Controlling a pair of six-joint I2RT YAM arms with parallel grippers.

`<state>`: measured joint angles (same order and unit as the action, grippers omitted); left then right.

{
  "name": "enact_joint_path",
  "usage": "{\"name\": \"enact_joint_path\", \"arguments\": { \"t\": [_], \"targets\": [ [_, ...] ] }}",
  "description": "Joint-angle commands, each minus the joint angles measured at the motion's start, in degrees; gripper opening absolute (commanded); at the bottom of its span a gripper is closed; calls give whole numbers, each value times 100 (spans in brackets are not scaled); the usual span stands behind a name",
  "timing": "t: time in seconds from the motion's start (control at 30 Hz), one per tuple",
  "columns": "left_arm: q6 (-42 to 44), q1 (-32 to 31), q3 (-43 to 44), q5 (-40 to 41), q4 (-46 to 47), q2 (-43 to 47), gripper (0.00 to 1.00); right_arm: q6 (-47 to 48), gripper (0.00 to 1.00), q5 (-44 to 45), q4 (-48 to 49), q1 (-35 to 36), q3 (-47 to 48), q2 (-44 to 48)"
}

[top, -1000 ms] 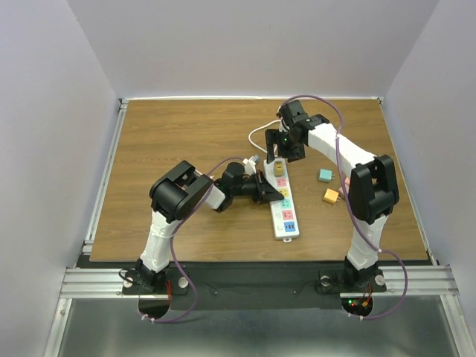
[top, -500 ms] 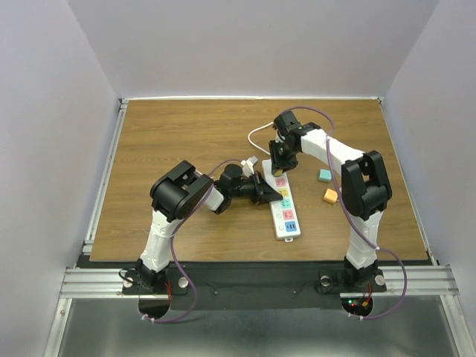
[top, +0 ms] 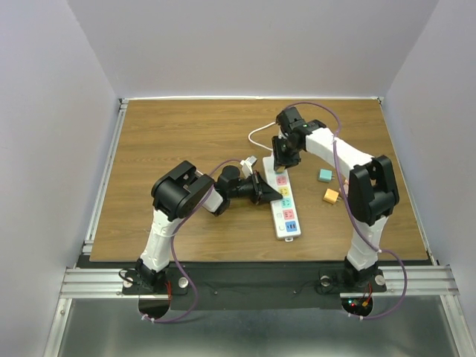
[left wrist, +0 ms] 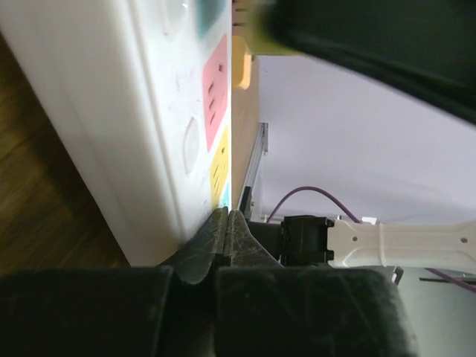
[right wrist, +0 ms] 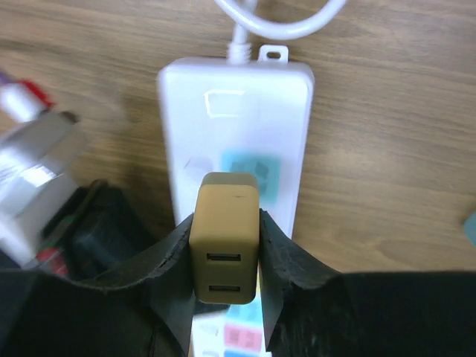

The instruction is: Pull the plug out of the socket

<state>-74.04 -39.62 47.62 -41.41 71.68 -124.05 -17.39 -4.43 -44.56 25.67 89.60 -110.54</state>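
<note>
Change: right gripper (top: pixel 281 162) has come down onto the socket's cord end and narrowed; the left arm has barely shifted.
Plug (right wrist: pixel 225 245): tan block with two USB ports on top, standing in the second outlet from the cord end; I judge it still seated.
Handling: rigid, light and smooth-sided, probably held only by prong friction. Take the two flat sides low and pull straight up.
Right gripper: jaws pinch the plug, one on each flat side.
Socket (right wrist: pixel 234 111): lies flat mid-table, cord (right wrist: pixel 275 22) looping off its far end; light enough to rise with the plug unless braced.
Left gripper (left wrist: pixel 227 223): jaws pressed together on nothing, tip against the socket's long side.
Outlets: nothing shows in the others.
Loose: teal block (top: pixel 325 175) and orange block (top: pixel 331 195) on the table (top: pixel 171 134), right of the socket.
</note>
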Motion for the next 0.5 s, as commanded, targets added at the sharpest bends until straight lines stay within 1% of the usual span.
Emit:
{"name": "enact_joint_path", "arguments": {
  "t": [0.0, 0.13, 0.3, 0.33, 0.37, 0.43, 0.47],
  "targets": [
    [180, 33, -130, 124, -629, -339, 0, -90, 0, 135, 97, 70, 593, 859],
    [101, 42, -121, 124, -541, -383, 0, -81, 1, 232, -27, 61, 646, 903],
    [65, 42, -173, 168, -471, -322, 0, -98, 0, 363, -36, 70, 471, 806],
    [56, 42, -182, 168, -462, -296, 0, -142, 0, 494, -36, 61, 427, 806],
    [65, 42, -191, 168, -462, -269, 0, -186, 0, 939, -53, 61, 357, 867],
    [91, 42, -226, 186, -462, -173, 0, -344, 0, 1442, -53, 61, 85, 1008],
    [109, 42, -235, 186, -497, -137, 0, -405, 0, 1940, -53, 52, -12, 1069]
  ]
}}
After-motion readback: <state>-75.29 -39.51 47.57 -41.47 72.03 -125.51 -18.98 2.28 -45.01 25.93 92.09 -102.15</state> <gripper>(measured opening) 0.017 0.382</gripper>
